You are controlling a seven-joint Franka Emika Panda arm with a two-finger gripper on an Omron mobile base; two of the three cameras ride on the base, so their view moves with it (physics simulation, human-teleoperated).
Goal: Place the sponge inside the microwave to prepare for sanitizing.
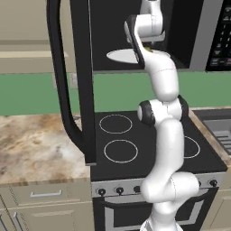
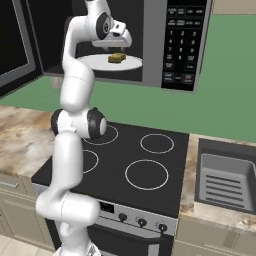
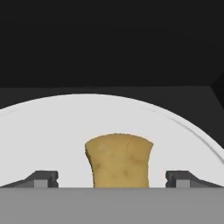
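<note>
The sponge [image 3: 119,159], a small olive-yellow block, lies on the round white turntable [image 3: 65,131] inside the black microwave [image 2: 155,40]. From the right base view the sponge [image 2: 116,58] sits near the middle of the plate [image 2: 90,62]. My gripper [image 3: 113,178] is open, its two fingertips [image 3: 43,178] spread wide on either side of the sponge without touching it. The hand [image 2: 114,47] hovers just above the sponge, inside the microwave's mouth. The microwave door [image 1: 80,67] with its tall black handle [image 1: 57,67] stands swung open to the left.
Below the microwave is a black cooktop [image 2: 145,170] with ring burners and knobs. A sink [image 2: 225,180] lies to the right, a marbled counter [image 1: 31,144] to the left. The keypad strip [image 2: 182,45] flanks the cavity on the right. The open door juts out over the counter's edge.
</note>
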